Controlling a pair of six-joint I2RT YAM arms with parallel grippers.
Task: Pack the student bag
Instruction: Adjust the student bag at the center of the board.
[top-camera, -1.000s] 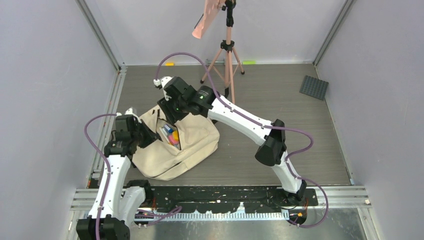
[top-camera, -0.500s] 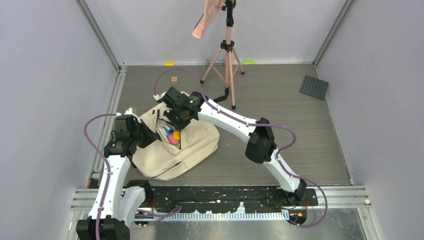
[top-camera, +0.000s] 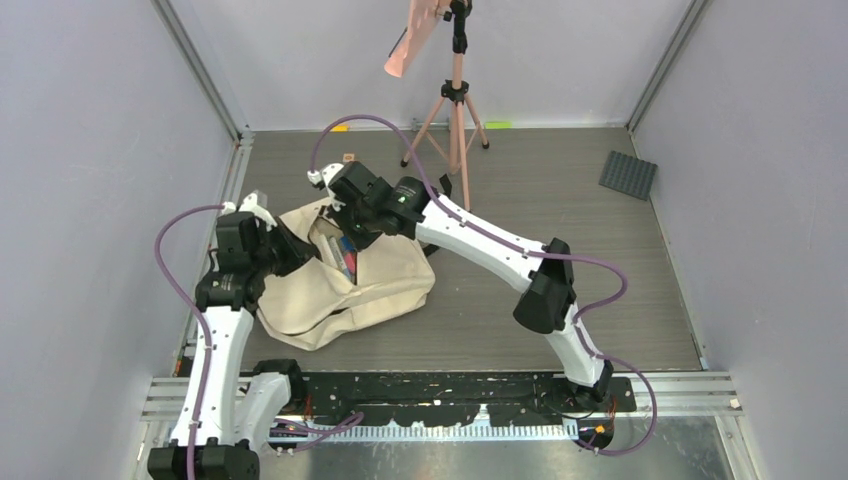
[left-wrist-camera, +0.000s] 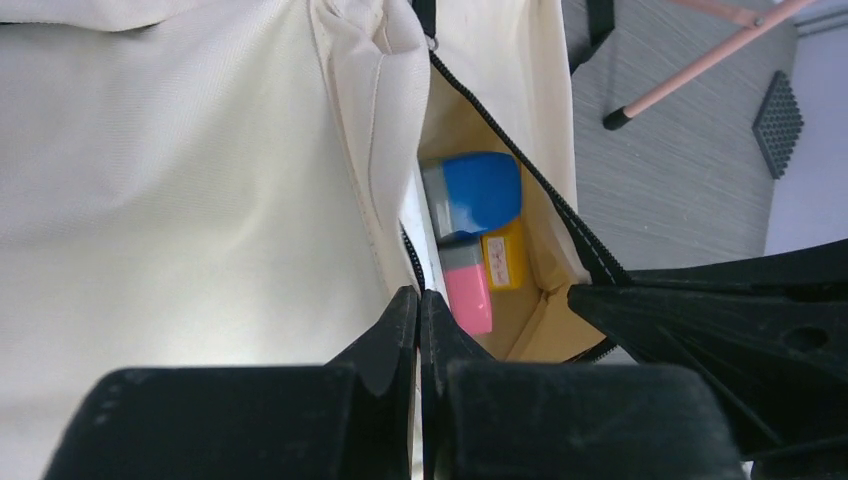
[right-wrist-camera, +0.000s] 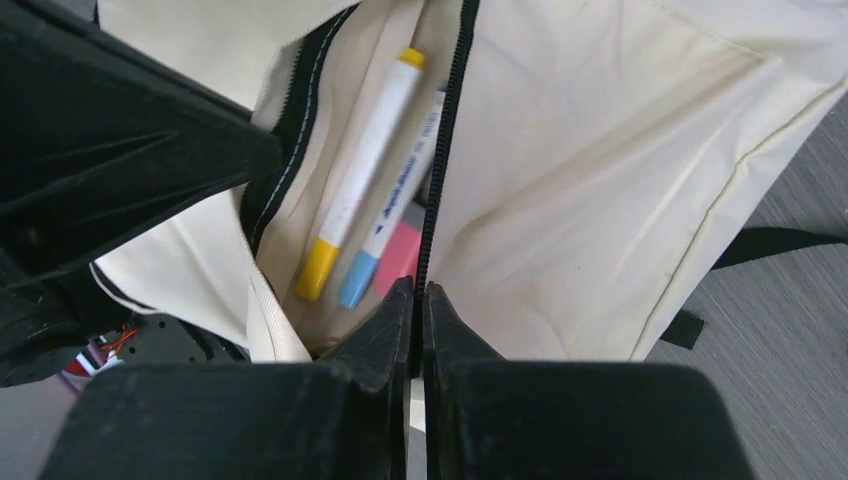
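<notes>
Top view: cream bag (top-camera: 375, 290) lies on the grey worktop (top-camera: 560, 220), left of centre, pocket mouth open. Left end effector (top-camera: 290, 252) sits at the mouth's left edge, right end effector (top-camera: 346, 238) at its far edge. A tripod (top-camera: 457, 110) stands behind.

Left wrist: fingers (left-wrist-camera: 392, 325) pressed together, pinching the bag's zip edge. In the pocket: blue-capped item (left-wrist-camera: 472, 195), pink item (left-wrist-camera: 468, 295), yellow item (left-wrist-camera: 505, 260), all touching.

Right wrist: that end effector is clamped on the opposite zip edge. 2 pens lie side by side inside, yellow-capped pen (right-wrist-camera: 365, 170) and blue-capped pen (right-wrist-camera: 390, 225).
</notes>
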